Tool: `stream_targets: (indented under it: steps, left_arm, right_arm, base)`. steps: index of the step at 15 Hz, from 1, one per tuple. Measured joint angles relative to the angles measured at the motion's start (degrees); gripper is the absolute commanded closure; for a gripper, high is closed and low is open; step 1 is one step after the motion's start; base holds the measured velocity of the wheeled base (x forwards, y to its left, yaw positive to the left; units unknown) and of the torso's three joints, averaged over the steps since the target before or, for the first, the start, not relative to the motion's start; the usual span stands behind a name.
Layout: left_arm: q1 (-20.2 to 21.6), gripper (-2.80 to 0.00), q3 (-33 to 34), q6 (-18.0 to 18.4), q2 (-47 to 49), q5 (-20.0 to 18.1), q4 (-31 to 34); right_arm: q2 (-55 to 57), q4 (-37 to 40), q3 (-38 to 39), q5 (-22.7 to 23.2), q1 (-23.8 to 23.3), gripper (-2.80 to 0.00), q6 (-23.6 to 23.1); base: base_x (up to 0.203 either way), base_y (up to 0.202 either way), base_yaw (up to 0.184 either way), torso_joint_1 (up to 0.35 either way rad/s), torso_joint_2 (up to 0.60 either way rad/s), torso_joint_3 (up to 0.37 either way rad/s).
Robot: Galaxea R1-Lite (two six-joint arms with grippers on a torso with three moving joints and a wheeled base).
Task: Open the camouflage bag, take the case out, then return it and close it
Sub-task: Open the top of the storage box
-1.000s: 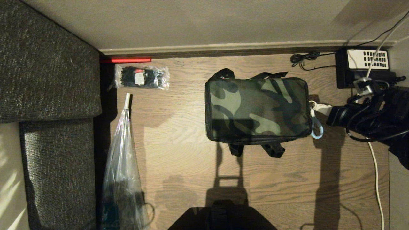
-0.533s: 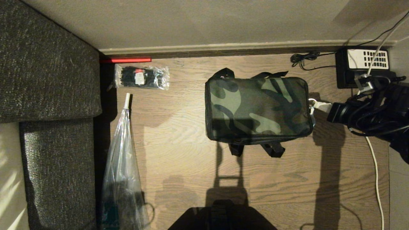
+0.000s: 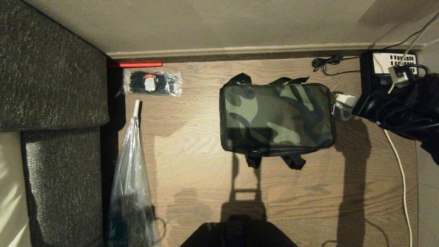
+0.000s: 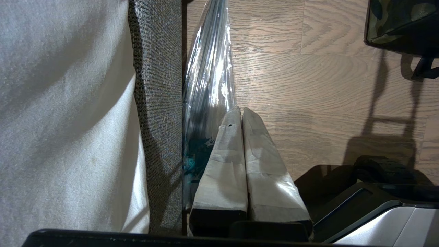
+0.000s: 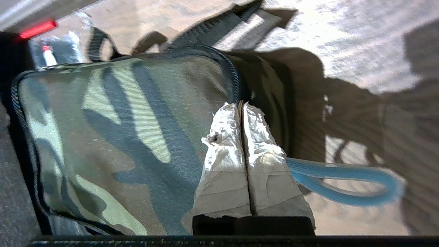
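The camouflage bag (image 3: 277, 118) lies flat on the wooden floor (image 3: 205, 178), near the far edge where the skirting board (image 3: 240, 52) runs, its lid down and the zipper running closed around the rim as far as can be seen. Black straps stick out from its far and near sides. The case is not visible.

The right claw (image 3: 337, 102) sits at the bag's right end, close to the far right corner of the bag. In the right wrist view its two white-wrapped fingers (image 5: 224, 154) are pressed together at the zipper line on the bag's edge; a blue loop (image 5: 343, 181) hangs out from beside them, and whether the fingers pinch its root or the zipper pull cannot be told.

The left claw (image 4: 239, 111) is parked low beside the robot's base, fingers together with nothing between them, next to a folded clear plastic umbrella (image 3: 132, 178) that lies along the left edge of the floor against the dark sofa (image 3: 51, 68).

Towards the far left corner of the floor a small clear packet of black cable ties (image 3: 152, 82) lies just in front of a red strip (image 3: 135, 64). At the far right corner stands a black telephone with a white keypad (image 3: 391, 65), with cables around it, and a white cable (image 3: 401, 178) trails down the right side of the floor
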Motion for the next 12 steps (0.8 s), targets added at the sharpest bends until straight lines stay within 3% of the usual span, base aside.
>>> stream_targets:
  steps: [12]
  left_arm:
    - [0.0,0.0,0.0,0.0,0.0,0.0,0.0]
  right_arm:
    - [0.9,-0.5,-3.8,-2.0,1.3,0.0,0.3]
  base:
    - [0.0,0.0,0.0,0.0,0.0,0.0]
